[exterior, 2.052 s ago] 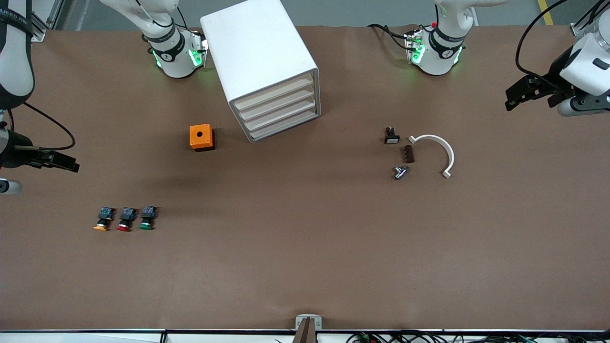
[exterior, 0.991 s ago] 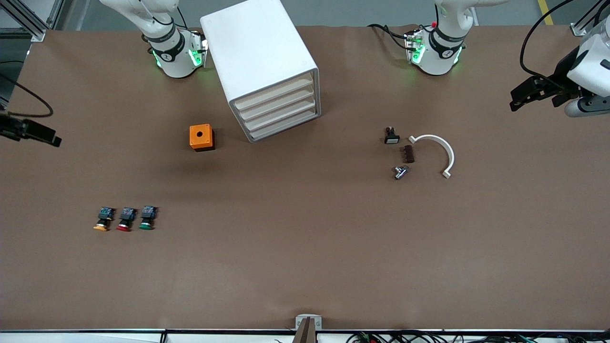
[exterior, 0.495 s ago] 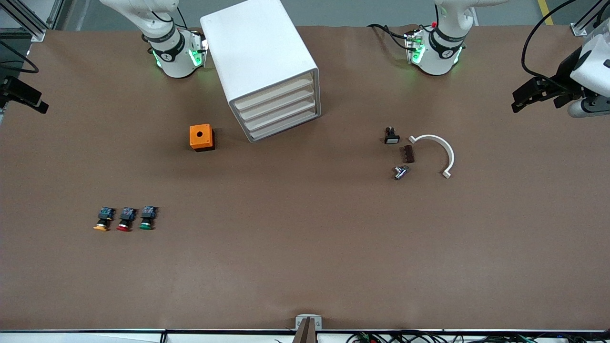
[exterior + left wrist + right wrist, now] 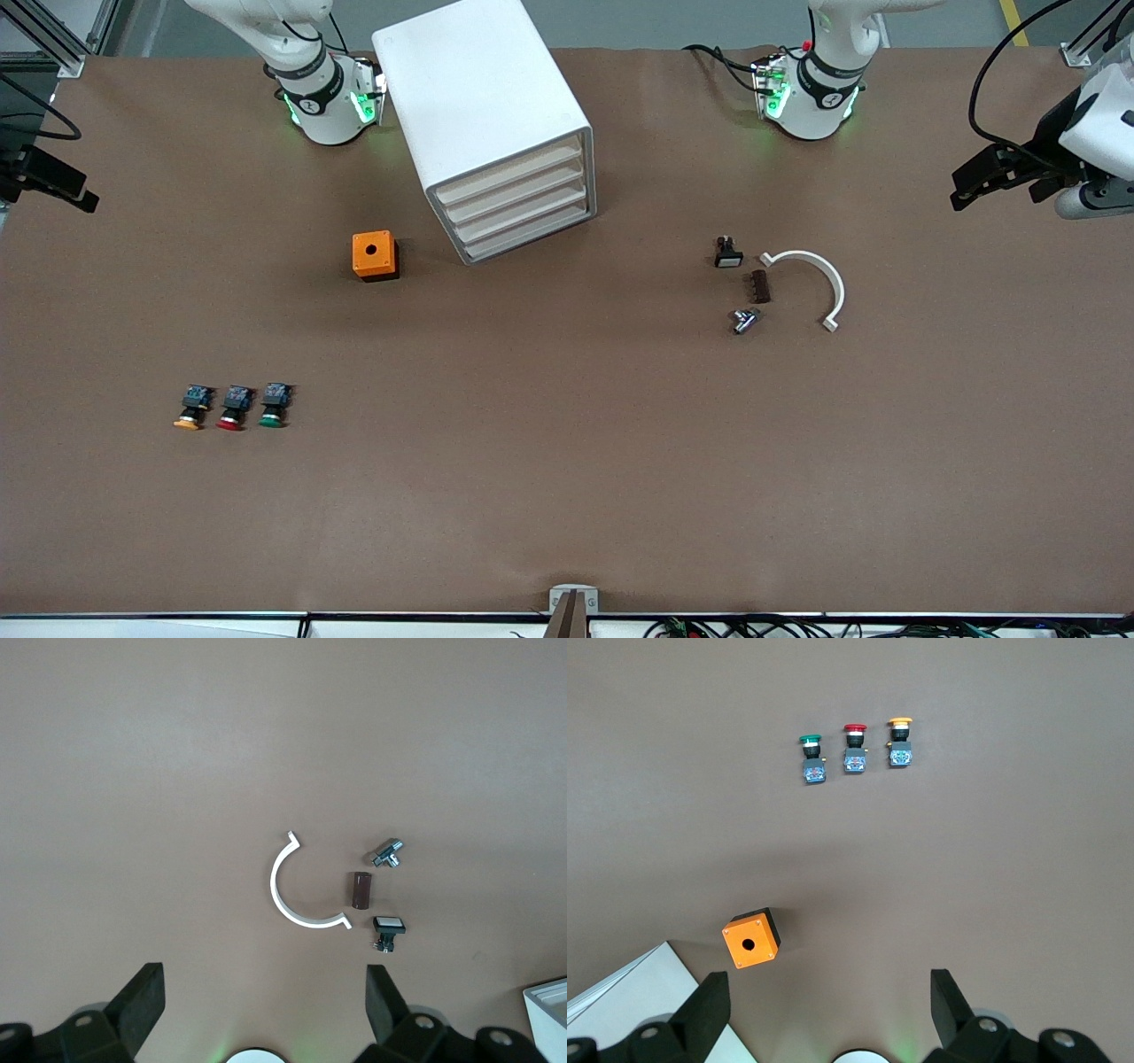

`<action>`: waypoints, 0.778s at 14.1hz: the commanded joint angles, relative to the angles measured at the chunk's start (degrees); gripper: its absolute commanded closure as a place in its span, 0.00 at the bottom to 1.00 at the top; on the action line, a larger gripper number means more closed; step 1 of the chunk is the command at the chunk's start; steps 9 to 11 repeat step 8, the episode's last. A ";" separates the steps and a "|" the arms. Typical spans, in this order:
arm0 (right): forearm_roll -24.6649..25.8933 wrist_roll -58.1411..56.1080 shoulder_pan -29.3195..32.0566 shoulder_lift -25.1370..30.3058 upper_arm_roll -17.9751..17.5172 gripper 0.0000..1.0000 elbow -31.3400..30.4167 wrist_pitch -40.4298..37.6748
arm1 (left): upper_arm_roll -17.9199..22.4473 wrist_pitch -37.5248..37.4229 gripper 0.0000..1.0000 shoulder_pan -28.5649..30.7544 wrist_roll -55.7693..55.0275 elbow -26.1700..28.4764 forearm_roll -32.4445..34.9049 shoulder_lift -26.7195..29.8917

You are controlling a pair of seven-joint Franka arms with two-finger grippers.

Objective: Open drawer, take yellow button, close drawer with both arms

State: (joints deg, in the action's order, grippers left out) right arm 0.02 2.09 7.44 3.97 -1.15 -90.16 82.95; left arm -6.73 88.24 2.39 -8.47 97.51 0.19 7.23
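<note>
The white cabinet (image 4: 483,106) stands between the two arm bases; its four cream-fronted drawers (image 4: 518,206) are all shut. The orange-yellow button (image 4: 189,410) lies at the end of a row with a red-capped button (image 4: 232,409) and a green-capped one (image 4: 273,408), toward the right arm's end and nearer the front camera. It also shows in the right wrist view (image 4: 900,742). My right gripper (image 4: 84,199) hangs open and empty over the table edge at the right arm's end. My left gripper (image 4: 964,189) hangs open and empty over the left arm's end.
An orange box with a hole (image 4: 375,255) sits beside the cabinet. A white arc-shaped piece (image 4: 819,279), a brown block (image 4: 758,286), a metal fitting (image 4: 744,320) and a small black switch (image 4: 727,253) lie toward the left arm's end.
The right gripper has swung away from the button row and out to the table edge. The left gripper has drifted slightly outward. Nothing on the table moved.
</note>
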 commanded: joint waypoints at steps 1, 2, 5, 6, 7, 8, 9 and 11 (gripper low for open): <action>-0.11 -1.65 -0.41 1.48 0.53 0.00 -2.04 1.07 | -1.18 0.09 0.00 0.25 1.09 -0.92 1.04 -0.28; -0.11 -1.65 -0.32 1.48 0.53 0.00 -2.13 1.16 | -1.53 -0.08 0.00 0.16 1.09 -1.09 1.04 -0.28; -0.20 -1.57 -0.49 1.48 0.36 0.00 -2.13 1.43 | -2.32 -0.44 0.00 0.25 1.09 -1.61 1.04 -0.37; -0.54 -1.48 -0.49 1.48 0.36 0.00 -2.13 1.43 | -2.32 -0.44 0.00 0.51 1.09 -2.05 1.04 -0.55; -0.55 -1.30 -0.58 1.48 0.36 0.00 -2.13 1.34 | -2.24 -0.44 0.00 0.60 0.91 -2.75 1.04 -0.72; -0.64 -1.13 -0.67 1.48 0.18 0.00 -2.13 1.25 | -2.24 -0.44 0.00 0.60 0.74 -3.11 1.04 -0.98; -0.64 -1.13 -0.67 1.48 0.18 0.00 -2.13 1.25 | -2.24 -0.44 0.00 0.60 0.74 -3.11 1.04 -0.98; -0.64 -1.13 -0.67 1.48 0.18 0.00 -2.13 1.25 | -2.24 -0.44 0.00 0.60 0.74 -3.11 1.04 -0.98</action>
